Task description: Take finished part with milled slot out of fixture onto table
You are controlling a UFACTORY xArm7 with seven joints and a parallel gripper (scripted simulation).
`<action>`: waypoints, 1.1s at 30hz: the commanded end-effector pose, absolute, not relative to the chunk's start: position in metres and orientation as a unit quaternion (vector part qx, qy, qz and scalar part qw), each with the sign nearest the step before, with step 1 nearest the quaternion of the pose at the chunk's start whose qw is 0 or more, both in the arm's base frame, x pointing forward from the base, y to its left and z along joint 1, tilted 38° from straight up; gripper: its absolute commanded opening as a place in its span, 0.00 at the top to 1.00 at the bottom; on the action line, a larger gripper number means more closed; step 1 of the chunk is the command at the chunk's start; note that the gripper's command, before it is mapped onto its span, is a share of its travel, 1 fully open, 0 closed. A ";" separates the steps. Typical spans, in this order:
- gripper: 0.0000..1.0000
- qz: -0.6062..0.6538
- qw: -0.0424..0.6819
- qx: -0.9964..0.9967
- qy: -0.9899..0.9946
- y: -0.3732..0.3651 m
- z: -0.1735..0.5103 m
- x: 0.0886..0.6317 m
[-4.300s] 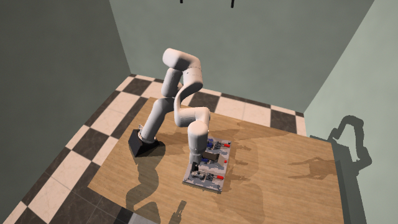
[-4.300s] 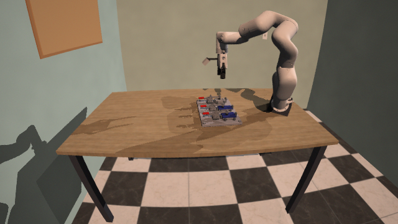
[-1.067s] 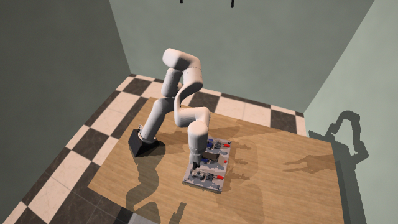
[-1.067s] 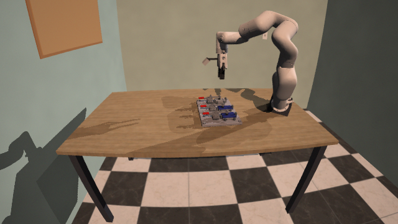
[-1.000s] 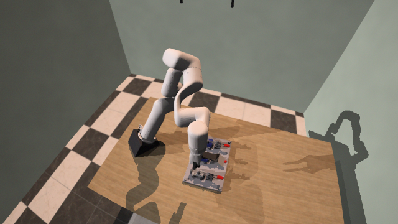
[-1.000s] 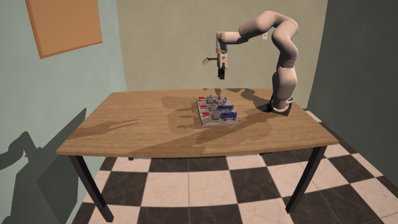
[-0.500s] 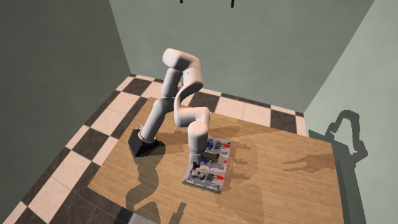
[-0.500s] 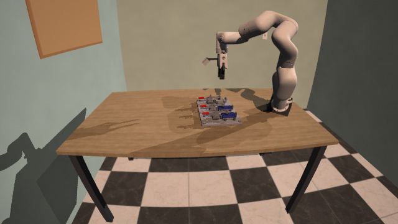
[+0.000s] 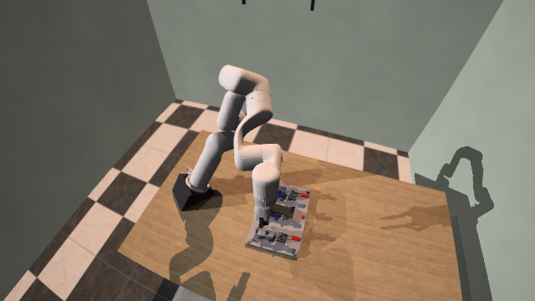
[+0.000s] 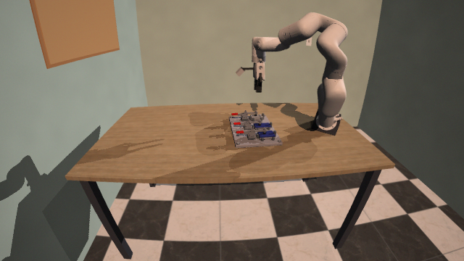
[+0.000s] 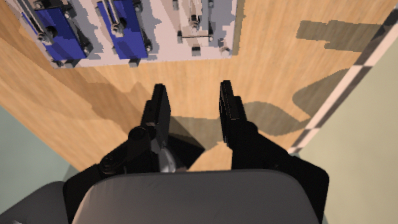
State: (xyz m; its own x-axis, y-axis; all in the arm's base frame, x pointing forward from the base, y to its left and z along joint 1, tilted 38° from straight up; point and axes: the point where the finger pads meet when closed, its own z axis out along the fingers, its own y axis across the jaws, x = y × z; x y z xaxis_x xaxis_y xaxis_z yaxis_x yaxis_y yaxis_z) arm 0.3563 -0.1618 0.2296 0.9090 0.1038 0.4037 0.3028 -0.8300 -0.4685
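In the exterior view, the gripper is held in the air above the table, pointed downward and well apart from the fixture. Its fingers are parted about halfway, with nothing held between them. The arm is mounted at the right of the table and is extended leftward, its upper links raised.

The finished part is seated in the far nest of the fixture; its slot is too small to be made out. The middle nest is occupied by one blue blank, and the near nest by the near blank. Three red handles are seen along the fixture's left side, one per nest. Over both blanks, clamp tips are seen in the wrist view, but whether the clamps are locked cannot be told. Contact with the rest pads cannot be judged either.

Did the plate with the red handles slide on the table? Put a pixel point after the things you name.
No. In the top and exterior views, the plate (image 9: 288, 226) (image 10: 243, 141) (image 11: 167, 49) stays in the same spot on the table (image 9: 376, 201) (image 10: 174, 163) (image 11: 192, 90).
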 end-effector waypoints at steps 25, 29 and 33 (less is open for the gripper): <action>0.53 -0.185 0.269 -0.939 -0.108 -0.163 0.231 0.357; 0.53 -0.185 0.269 -0.939 -0.108 -0.161 0.228 0.358; 0.53 -0.185 0.269 -0.939 -0.108 -0.155 0.218 0.361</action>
